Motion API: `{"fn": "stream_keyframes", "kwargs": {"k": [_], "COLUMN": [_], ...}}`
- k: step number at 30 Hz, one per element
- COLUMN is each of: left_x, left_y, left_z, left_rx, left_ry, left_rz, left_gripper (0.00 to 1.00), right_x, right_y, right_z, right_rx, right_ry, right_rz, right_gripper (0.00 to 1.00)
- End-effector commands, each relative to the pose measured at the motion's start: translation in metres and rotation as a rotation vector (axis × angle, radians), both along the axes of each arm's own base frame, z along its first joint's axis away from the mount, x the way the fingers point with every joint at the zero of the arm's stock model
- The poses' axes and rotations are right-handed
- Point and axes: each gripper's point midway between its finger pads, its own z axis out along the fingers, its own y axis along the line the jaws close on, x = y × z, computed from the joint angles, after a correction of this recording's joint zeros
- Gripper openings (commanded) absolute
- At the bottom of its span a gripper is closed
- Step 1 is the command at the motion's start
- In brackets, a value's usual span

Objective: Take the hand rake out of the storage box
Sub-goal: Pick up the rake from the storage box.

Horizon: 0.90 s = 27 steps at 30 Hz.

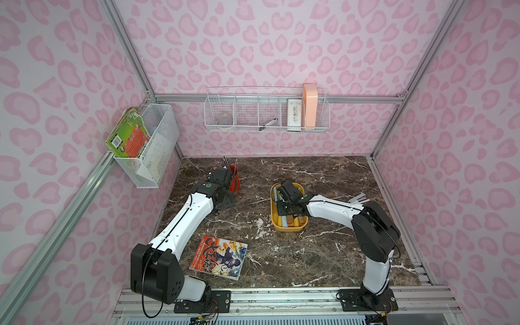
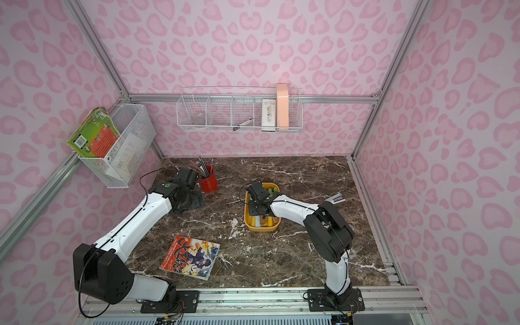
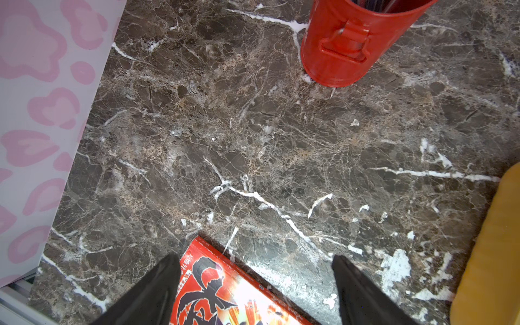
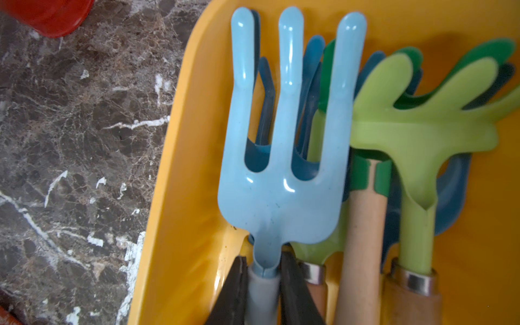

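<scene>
Right gripper (image 4: 264,257) pinching pale-blue hand rake (image 4: 281,197) neck, wrist down in storage box (image 4: 183,168); left gripper (image 3: 254,259) spread.

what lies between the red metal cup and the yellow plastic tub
Only bare brown marble tabletop lies between the red metal cup and the yellow plastic tub, shown in both top views.

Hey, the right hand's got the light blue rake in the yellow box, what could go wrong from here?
The light blue rake lies on a dark blue tool; their prongs overlap, so lifting may snag and drag it along.
The right hand pinches only the narrow neck, so the rake may swivel or slip.
Nothing steadies the box; it could slide or tip.
</scene>
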Motion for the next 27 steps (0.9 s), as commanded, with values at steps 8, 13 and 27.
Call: {"fn": "stream_keyframes", "kwargs": {"k": [8, 13, 27], "left_x": [0.003, 0.001, 0.006], "left_y": [-0.004, -0.004, -0.005], "left_z": [0.014, 0.017, 0.023], "left_rx": [-0.02, -0.023, -0.032], "left_ry": [-0.006, -0.011, -0.026], "left_rz": [-0.004, -0.007, -0.003], "left_gripper": [0.89, 0.89, 0.89], "right_x": [0.002, 0.003, 0.009], "right_y": [0.008, 0.012, 0.011], "right_z": [-0.003, -0.003, 0.034], "right_rx": [0.069, 0.092, 0.178], "right_ry": [0.049, 0.053, 0.003], "right_rz": [-0.019, -0.03, -0.062], "right_gripper": [0.33, 0.26, 0.05]}}
